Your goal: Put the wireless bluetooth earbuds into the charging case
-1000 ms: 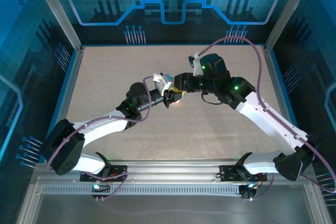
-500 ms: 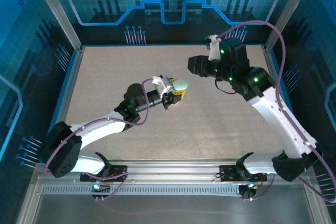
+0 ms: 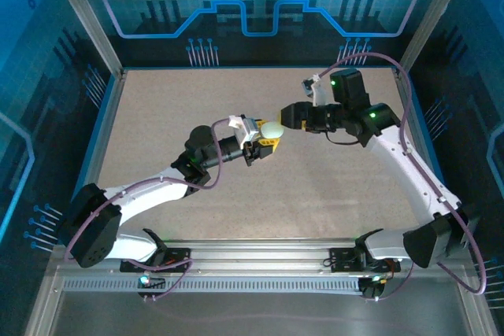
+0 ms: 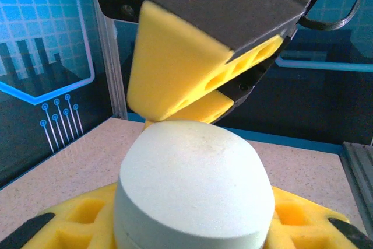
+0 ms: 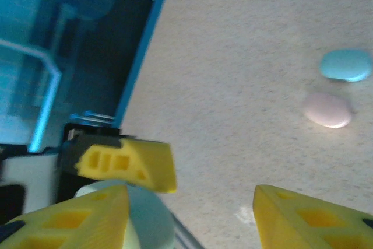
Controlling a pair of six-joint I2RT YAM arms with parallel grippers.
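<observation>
The two claws are meeting over the middle of the speckled beige table (image 3: 181, 100), with loads of open tabletop lying all around them, out to the blue border (image 5: 145, 45). The left claw (image 3: 264, 143) is clamping tight on the charging case (image 3: 272, 128). The case is a smooth, matte, pale-mint dome with a thin seam running low around it. It's looking closed up, so what's inside can't be told. The right claw (image 3: 287, 116) is hanging just beside the case, facing the left claw. Its chunky yellow hollow-celled fingers (image 5: 315, 214) are standing well apart and gripping nothing. Hard to tell if one is brushing the case. Out beyond the right claw's fingertips, a pale blue charging case and a pink charging case are lying on bare table. They're just beside each other, both glossy and pebble-shaped, well apart from the case.
</observation>
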